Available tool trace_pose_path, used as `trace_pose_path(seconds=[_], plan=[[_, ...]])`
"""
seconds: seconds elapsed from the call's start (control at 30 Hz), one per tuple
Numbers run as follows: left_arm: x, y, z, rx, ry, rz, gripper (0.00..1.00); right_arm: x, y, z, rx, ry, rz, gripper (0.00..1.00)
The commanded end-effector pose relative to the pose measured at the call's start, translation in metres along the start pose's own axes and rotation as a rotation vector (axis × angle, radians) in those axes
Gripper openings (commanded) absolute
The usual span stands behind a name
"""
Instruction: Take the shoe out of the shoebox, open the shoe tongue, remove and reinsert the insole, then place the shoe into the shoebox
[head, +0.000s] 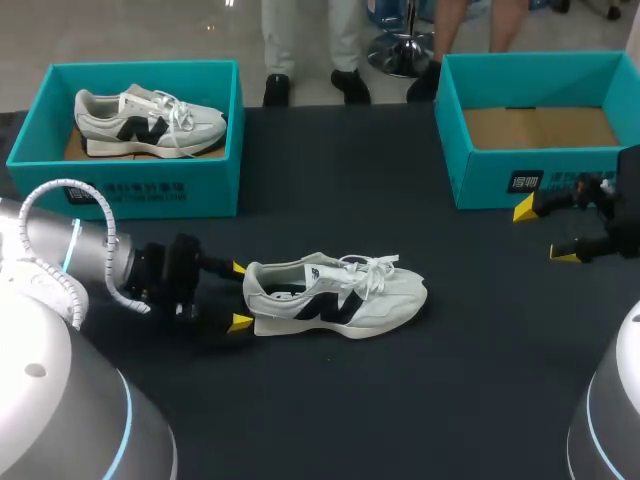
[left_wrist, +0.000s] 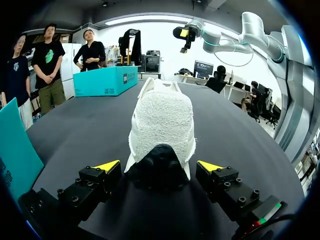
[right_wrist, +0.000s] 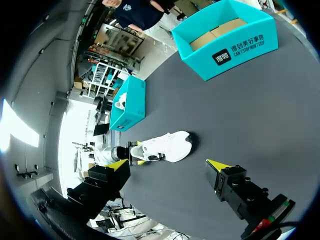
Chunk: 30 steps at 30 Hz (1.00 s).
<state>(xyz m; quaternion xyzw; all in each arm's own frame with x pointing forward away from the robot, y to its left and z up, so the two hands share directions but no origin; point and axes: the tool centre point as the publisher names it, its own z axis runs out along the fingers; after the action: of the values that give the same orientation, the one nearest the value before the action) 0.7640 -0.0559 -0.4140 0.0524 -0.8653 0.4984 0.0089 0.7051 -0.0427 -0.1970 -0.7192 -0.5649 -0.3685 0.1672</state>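
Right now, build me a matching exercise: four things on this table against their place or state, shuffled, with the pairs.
1. loose shoe
2. boxed shoe
3. right shoebox
4. left claw

A. open, flanking a heel
B. holds no shoe
C. lying directly on the table
D. inside the left shoebox

Pairs: 1-C, 2-D, 3-B, 4-A.

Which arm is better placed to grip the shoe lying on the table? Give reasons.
Left. The left gripper sits open around the heel of the shoe, with a finger on each side. The right gripper hangs open far off, near the empty shoebox.
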Motion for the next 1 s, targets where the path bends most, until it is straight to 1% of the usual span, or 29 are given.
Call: trace_pose_path(seconds=[0.03,0.37,0.53,0.77,1.0], plan=[[0.000,-0.004,0.013,-0.001,0.008,0.003,1.00,0.000,-0.001,0.000,-0.001,-0.002,0.001,1.00],[0.004,-0.010,0.030,-0.007,0.044,0.022,1.00,0.000,-0.001,0.000,-0.001,-0.002,0.001,1.00],[0.002,-0.010,0.038,-0.009,0.046,0.025,1.00,0.000,-0.001,0.000,-0.001,-0.002,0.001,1.00],[-0.003,-0.009,0.043,-0.012,0.036,0.026,1.00,0.000,-0.001,0.000,-0.001,-0.002,0.001,1.00],[-0.003,-0.007,0.045,-0.023,0.050,0.038,1.00,0.000,-0.001,0.000,-0.001,-0.002,0.001,1.00]])
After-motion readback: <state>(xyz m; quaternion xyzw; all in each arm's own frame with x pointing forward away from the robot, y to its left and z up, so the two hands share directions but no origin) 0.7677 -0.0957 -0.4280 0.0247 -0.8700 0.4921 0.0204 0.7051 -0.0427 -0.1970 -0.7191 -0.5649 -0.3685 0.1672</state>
